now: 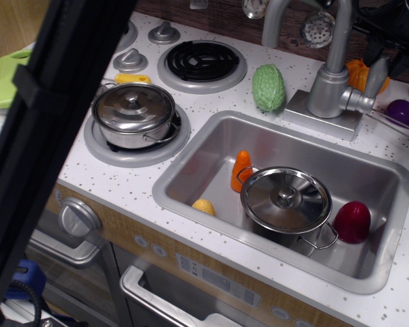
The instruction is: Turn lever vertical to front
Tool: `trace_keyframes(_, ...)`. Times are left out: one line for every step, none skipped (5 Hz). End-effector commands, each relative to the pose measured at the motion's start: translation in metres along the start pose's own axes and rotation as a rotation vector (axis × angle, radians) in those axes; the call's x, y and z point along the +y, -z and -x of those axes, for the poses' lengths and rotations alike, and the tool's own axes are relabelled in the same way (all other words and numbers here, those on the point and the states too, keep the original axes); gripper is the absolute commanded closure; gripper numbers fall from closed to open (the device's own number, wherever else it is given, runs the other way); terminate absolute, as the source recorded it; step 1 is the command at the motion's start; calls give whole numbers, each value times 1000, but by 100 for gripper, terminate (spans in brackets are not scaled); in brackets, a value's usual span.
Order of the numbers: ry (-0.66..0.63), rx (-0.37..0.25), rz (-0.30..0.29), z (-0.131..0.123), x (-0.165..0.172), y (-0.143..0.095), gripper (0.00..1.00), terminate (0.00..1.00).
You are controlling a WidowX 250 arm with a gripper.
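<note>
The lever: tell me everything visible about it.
The lever is a short matte silver-grey bar on a stubby round hub at the right side of the faucet body. It stands nearly upright, tilted slightly right, behind the sink. The dark claw is at its upper end, one finger on each side; contact cannot be confirmed.

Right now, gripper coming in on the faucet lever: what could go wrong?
1. The lever is a short bar pointing up, and the gripper sits at the frame's top right edge with its jaws straddling it; whether they have closed on it cannot be told, so a slip is possible.
2. The orange item and the purple eggplant lie close by and could get knocked.
3. The spout stands just left, so a wide swing may hit it.
</note>
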State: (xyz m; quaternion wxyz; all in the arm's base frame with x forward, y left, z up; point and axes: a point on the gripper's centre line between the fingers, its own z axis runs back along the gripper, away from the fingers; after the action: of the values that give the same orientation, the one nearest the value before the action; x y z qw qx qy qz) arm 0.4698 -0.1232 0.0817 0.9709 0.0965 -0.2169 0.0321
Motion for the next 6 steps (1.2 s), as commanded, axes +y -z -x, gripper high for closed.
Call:
trace_keyframes(-60, 1, 13, 5, -2, -29, 100, 0)
trace_keyframes(-74, 13, 25, 14, -1, -25, 100, 0)
trace_keyframes(-103, 36, 54, 27, -4, -20, 100, 0)
trace_keyframes(-122, 45, 63, 38, -7, -18, 100, 0)
trace_keyframes(-129, 43, 78, 44, -8, -11, 100, 0)
trace_keyframes(-104, 70, 78, 40, -4, -17, 0, 0)
